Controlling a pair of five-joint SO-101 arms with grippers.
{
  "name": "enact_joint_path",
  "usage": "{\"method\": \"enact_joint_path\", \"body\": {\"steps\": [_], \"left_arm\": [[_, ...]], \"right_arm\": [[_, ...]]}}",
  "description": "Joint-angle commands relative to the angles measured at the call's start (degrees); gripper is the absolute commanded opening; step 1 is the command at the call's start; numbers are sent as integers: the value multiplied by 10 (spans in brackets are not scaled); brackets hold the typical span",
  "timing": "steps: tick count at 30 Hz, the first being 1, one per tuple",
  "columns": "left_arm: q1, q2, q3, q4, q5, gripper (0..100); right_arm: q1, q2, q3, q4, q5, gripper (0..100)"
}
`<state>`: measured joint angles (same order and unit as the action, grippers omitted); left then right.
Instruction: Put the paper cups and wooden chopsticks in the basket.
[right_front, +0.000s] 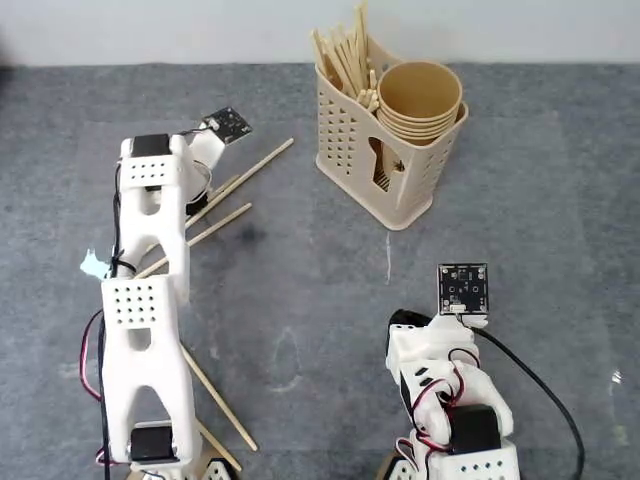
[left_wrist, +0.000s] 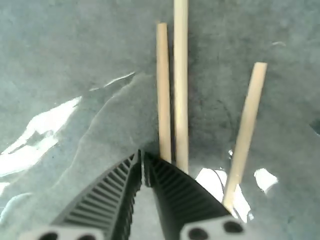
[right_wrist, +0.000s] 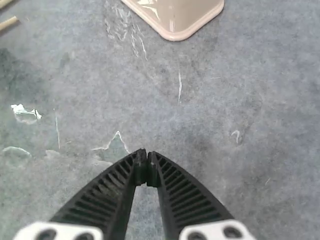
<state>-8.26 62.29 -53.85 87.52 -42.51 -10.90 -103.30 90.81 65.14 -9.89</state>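
In the high view the left arm (right_front: 148, 300) runs along the left side of the frame. It stretches from its base at the lower left edge toward the upper left, with its wrist bent down over the grey cloth (right_front: 300, 300) among the loose chopsticks (right_front: 240, 178). Its wrist view shows the left gripper (left_wrist: 142, 159) with its jaws pressed together and nothing between them. The tips sit low over the cloth, just beside the near ends of two chopsticks (left_wrist: 163, 90) that lie side by side. A third chopstick (left_wrist: 245, 132) lies a little apart, angled away from that pair. The right arm (right_front: 450, 400) sits folded at the lower right of the high view, its wrist pointing up the frame toward the basket (right_front: 390, 190). The right gripper (right_wrist: 146, 170) is likewise closed and empty, hanging over the cloth with a corner of the basket well ahead of it. The basket stands at the upper centre of the high view. It holds a nested stack of paper cups (right_front: 420, 95) in its right part and a bundle of wooden chopsticks (right_front: 345, 55) standing upright in its left part. Two more sticks (right_front: 220, 400) lie on the cloth at the lower left, beside the left arm's base.
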Motion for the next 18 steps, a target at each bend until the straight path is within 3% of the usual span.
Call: {"method": "enact_joint_path", "body": {"steps": [1,3,11,14,18], "left_arm": [[26,-4,-40,96,-28,15],[40,-4,-61,133,-26,15],[48,-11,-75,128,-3,15],[48,-11,-111,130,37,20],[51,-11,-136,130,47,100]], "right_arm": [[3,-6,-4,-13,-2,18],[3,-6,-4,-13,-2,18],[3,-6,-4,-13,-2,18],[3,-6,-4,-13,-2,18],[3,-6,-4,-13,-2,18]]}}
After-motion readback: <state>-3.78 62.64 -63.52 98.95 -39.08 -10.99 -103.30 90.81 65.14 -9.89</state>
